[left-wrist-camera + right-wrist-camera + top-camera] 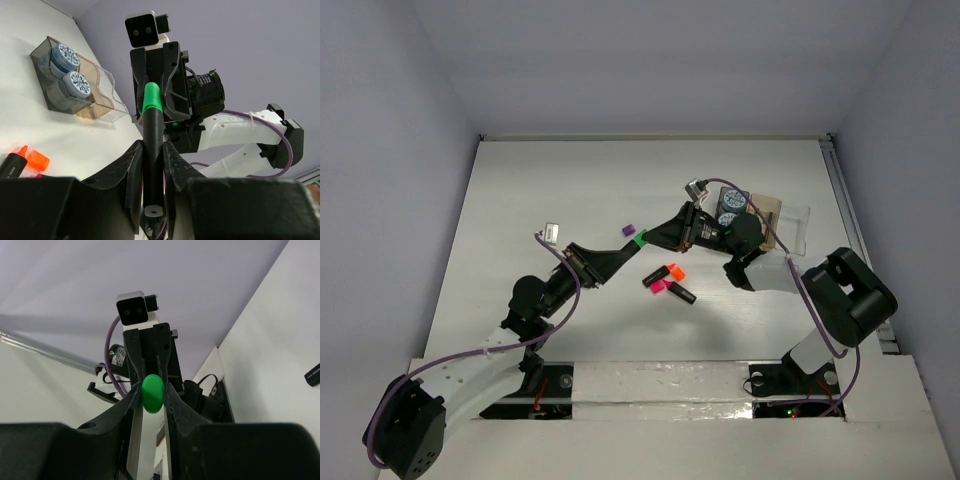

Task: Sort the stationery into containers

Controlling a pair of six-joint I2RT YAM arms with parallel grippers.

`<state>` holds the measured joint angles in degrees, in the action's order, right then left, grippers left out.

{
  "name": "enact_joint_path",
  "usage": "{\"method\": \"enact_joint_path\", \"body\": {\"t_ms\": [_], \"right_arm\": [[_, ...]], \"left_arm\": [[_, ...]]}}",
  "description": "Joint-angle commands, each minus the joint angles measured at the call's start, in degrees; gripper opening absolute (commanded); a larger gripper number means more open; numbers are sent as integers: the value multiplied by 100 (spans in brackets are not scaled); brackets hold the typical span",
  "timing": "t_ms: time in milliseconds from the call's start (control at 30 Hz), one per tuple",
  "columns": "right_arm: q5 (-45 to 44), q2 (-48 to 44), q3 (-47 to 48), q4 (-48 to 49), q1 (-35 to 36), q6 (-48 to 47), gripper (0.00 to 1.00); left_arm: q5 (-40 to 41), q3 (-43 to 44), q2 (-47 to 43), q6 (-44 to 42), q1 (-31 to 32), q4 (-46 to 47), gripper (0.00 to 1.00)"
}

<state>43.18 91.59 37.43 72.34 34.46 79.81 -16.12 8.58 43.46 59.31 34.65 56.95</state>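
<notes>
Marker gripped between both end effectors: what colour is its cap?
Green; the marker cap shows best in the left wrist view.

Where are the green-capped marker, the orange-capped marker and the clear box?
green-capped marker (151, 102): left wrist view, on its green cap.
orange-capped marker (673, 270): top view, on its orange cap.
clear box (796, 226): top view, on its bare right end.

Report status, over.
Left gripper shut on green marker body. Right gripper shut on its cap. Other markers loose on table.
</notes>
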Motion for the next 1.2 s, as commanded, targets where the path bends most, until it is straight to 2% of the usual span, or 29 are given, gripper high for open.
{"method": "enact_joint_path", "body": {"t_ms": [0, 200, 400, 633, 933, 1033, 1167], "right_arm": [[1044, -158, 290, -637, 570, -465, 4], [956, -511, 563, -1896, 948, -1467, 2], [964, -519, 599, -2214, 1300, -1784, 0], [579, -1133, 186, -2970, 1300, -2382, 0], [-828, -1969, -166, -3506, 1230, -2567, 0], [-820, -2084, -131, -3718, 1230, -2672, 0], [-671, -1987, -227, -3744, 1230, -2637, 0]], "left_arm": [[-506, 276, 83, 37, 103, 660, 0], [-612, 486, 355, 186, 103, 1011, 0], [-647, 776, 409, 178, -19, 1125, 0], [-665, 821, -48, 142, -354, 740, 0], [-358, 645, -698, -7, -407, 107, 0], [-243, 733, -936, -217, -407, -324, 0], [-269, 794, -875, -236, -407, -281, 0]]}}
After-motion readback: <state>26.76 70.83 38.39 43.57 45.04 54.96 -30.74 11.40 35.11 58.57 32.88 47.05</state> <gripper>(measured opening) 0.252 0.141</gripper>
